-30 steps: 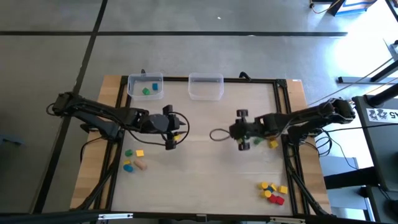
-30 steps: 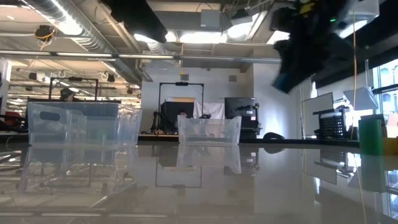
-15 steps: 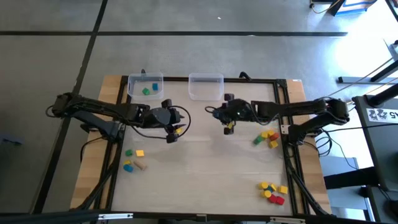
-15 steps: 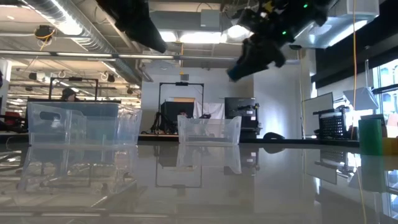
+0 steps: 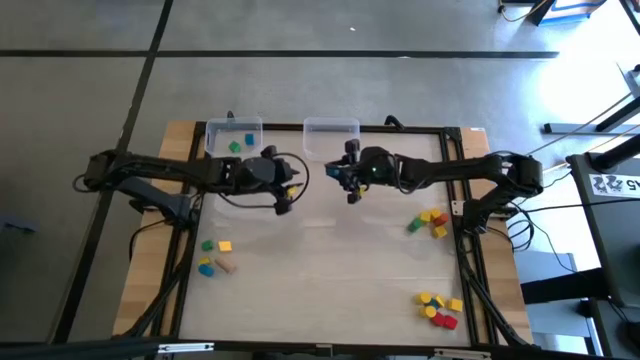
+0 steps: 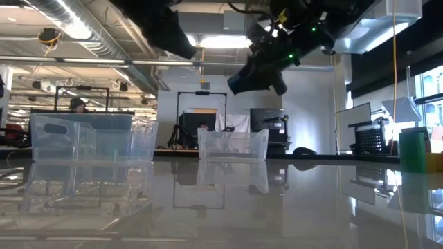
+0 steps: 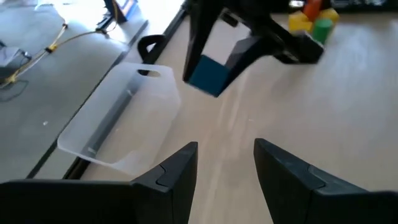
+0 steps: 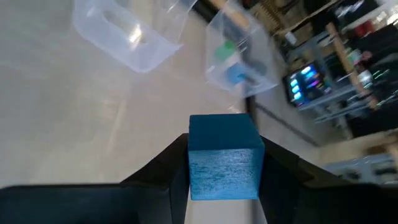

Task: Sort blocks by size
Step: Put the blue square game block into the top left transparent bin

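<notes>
Fingers (image 8: 155,167) of the right gripper (image 8: 224,186) clamped on a blue block (image 8: 222,163) above mid-table, just before the empty clear bin (image 5: 331,139), left gripper (image 7: 225,163) beside it with fingers parted and empty, second bin (image 5: 233,137) holding green and blue blocks beyond.

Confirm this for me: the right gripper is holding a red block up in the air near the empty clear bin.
Not quite: the block is blue, not red, as the right wrist view shows. The rest holds: the right gripper is clamped on it, raised above the table near the empty clear bin.
</notes>
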Robot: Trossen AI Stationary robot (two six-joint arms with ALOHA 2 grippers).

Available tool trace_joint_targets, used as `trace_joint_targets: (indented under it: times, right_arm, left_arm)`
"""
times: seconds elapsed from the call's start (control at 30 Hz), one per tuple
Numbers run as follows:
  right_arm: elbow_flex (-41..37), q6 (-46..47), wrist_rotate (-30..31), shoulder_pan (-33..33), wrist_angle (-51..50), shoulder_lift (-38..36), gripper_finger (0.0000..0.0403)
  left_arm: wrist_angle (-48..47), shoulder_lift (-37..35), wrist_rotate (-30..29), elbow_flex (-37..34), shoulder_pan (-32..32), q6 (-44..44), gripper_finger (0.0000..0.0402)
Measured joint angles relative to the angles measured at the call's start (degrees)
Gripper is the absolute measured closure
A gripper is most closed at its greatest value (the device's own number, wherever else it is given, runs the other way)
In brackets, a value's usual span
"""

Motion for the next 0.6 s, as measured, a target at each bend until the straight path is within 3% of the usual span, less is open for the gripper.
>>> trace_joint_targets:
  times: [0.37,0.6]
  right_arm:
    - [0.0,-3.5,-2.6,-0.2,8.1,0.8,0.0255]
    - [2.9,-2.8,-2.6,-0.2,15.9,6.1,0.0255]
  left_arm:
    - [0.0,-0.4,2.3,0.0,4.6,-4.3,0.0246]
    - [-5.7,-6.6,2.3,0.0,4.8,-6.0,0.0246]
